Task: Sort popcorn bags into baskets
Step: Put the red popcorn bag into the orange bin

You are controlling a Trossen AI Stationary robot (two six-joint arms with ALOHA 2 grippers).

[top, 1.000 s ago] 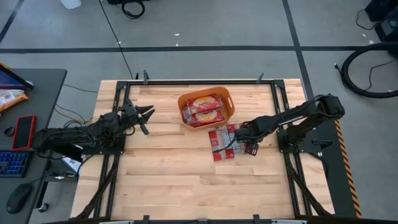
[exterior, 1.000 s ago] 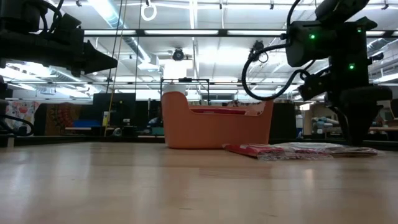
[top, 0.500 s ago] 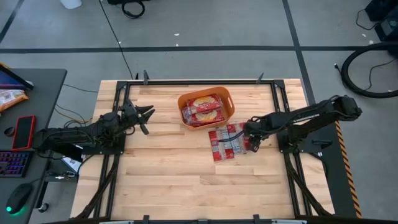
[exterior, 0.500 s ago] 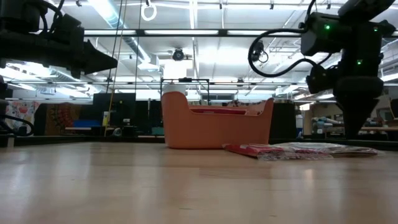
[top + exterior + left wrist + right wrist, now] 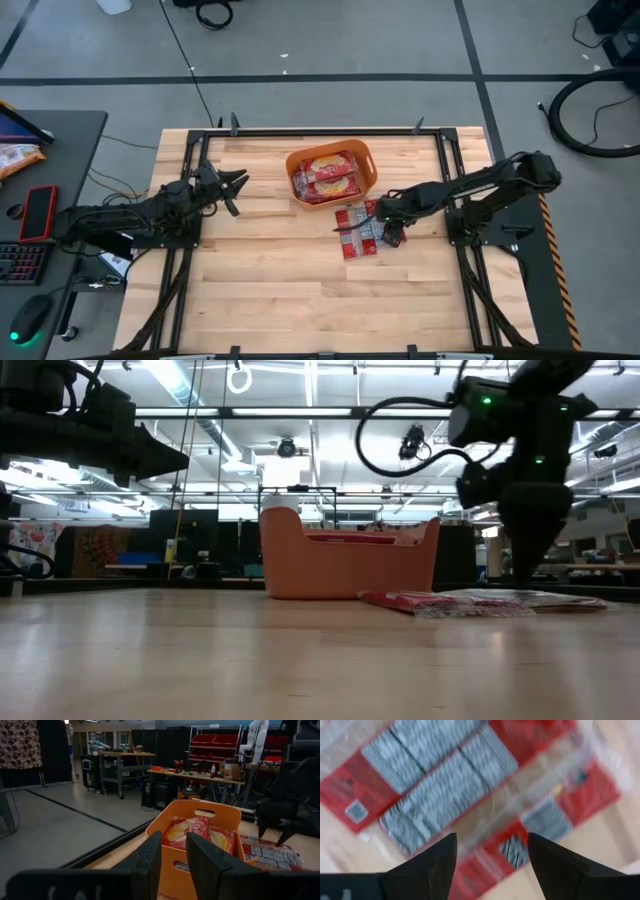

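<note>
Popcorn bags (image 5: 361, 232) lie flat in a loose cluster on the wooden tabletop (image 5: 270, 280), just in front of an orange basket (image 5: 331, 175) that already holds more red bags (image 5: 326, 176). The right tool (image 5: 390, 228) hangs directly above the cluster's edge, fingers spread wide and holding nothing. Its wrist view shows the packets' backs from above (grey print panels and a small square code, too blurred to read), which the overhead camera cannot resolve. The left tool (image 5: 236, 190) waits well apart near the tabletop's left side, fingers partly closed and empty; its wrist view looks into the basket (image 5: 200, 845), where face-up packets show.
</note>
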